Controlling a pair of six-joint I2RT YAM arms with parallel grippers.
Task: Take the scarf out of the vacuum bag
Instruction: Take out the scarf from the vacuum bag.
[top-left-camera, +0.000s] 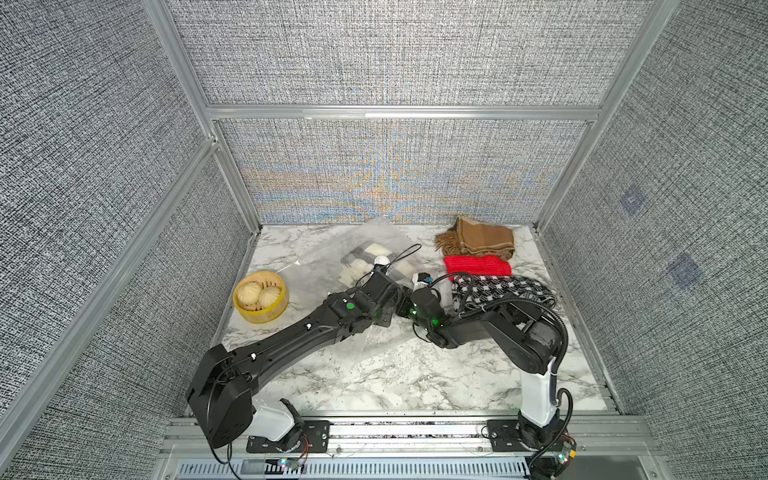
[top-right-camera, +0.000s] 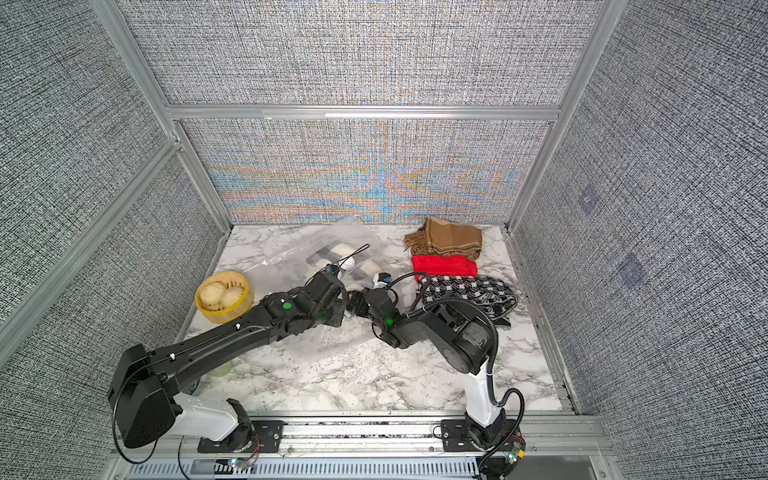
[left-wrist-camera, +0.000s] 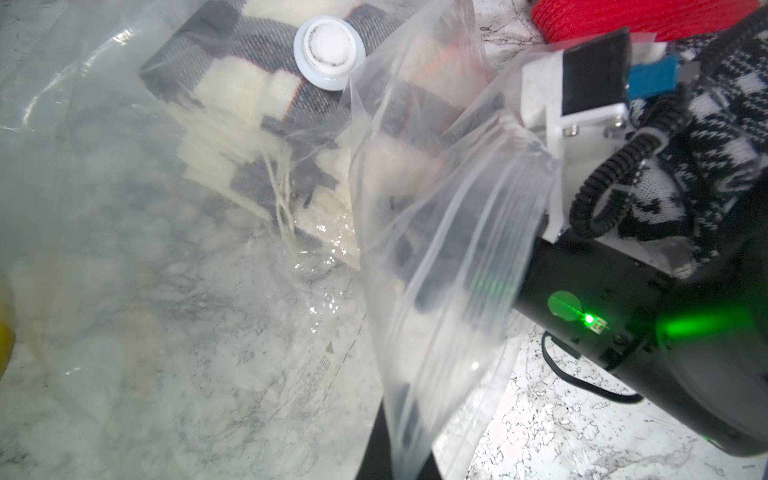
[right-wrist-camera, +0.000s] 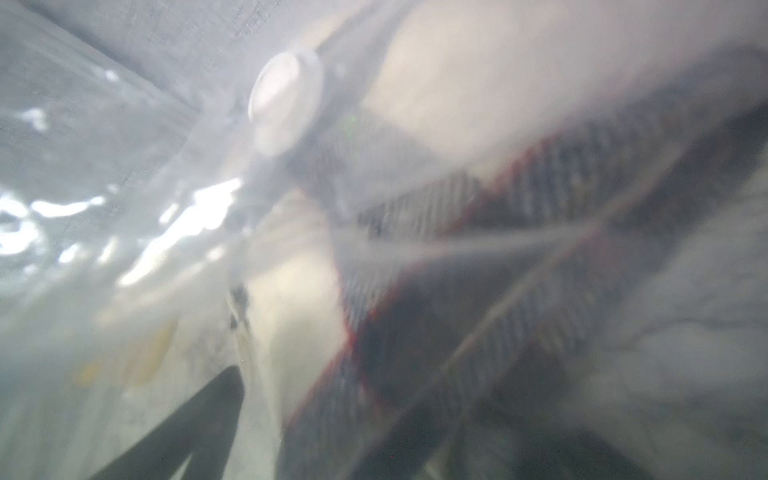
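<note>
Between grey woven walls, marble tabletop with vacuum bag

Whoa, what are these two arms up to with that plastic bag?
They're working to get a plaid scarf out of the clear vacuum bag. The left gripper is shut and seems to pinch the bag's open edge, holding it up. The right gripper, jaws apparently apart, appears to push in at the mouth toward the scarf. The scarf lies fully inside, not yet grabbed.
</note>
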